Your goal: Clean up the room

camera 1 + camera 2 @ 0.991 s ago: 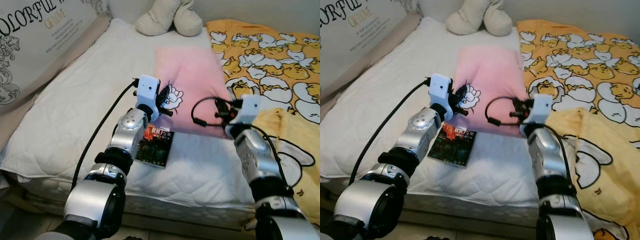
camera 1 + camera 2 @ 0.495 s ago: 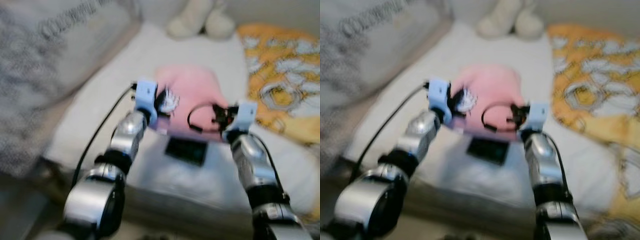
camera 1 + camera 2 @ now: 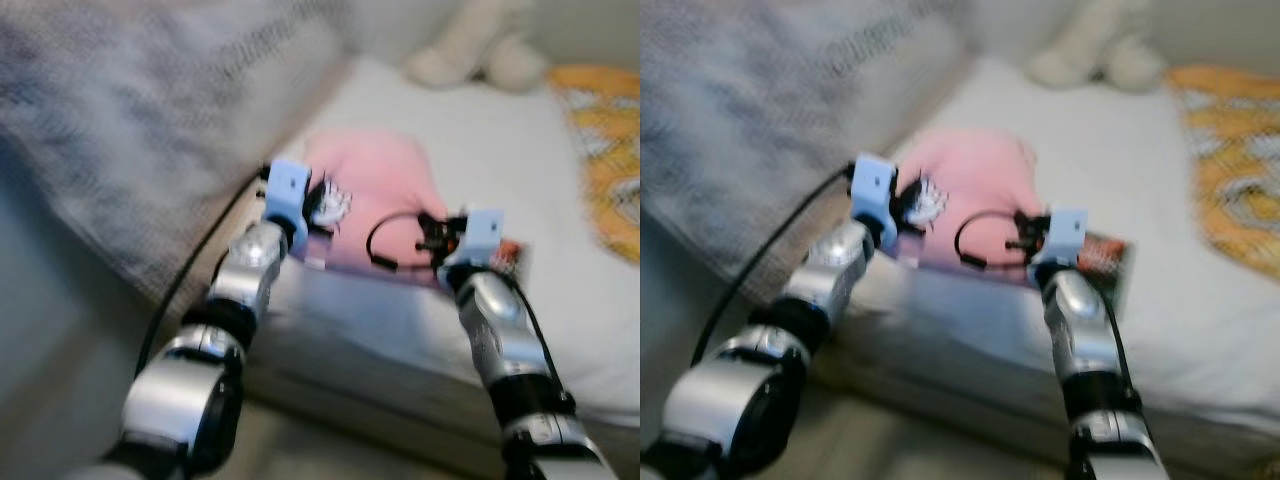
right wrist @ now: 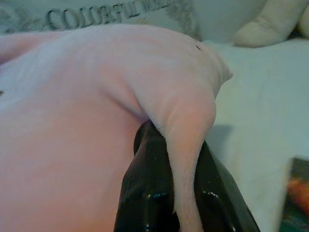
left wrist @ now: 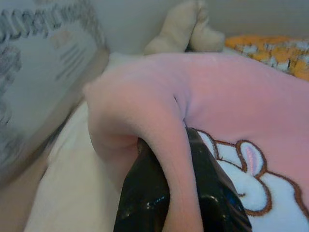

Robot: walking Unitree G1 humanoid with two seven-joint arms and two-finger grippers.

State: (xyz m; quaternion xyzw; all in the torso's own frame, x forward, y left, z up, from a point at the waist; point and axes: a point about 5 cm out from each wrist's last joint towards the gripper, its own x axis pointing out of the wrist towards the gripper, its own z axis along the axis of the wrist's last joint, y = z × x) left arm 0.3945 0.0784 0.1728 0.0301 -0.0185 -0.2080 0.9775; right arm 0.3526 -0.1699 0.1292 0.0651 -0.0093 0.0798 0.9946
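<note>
The left gripper is clenched on a fold at one near corner of the pink pillow, which is being moved over the white bed. The right gripper pinches the other near corner the same way. The pillow looks light, soft and floppy, so two corner holds should carry it, though the fabric may sag. A book lies just beside it.

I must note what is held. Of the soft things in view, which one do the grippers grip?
The pink pillow: left gripper and right gripper each pinch a fold. The beige plush lies untouched.
</note>
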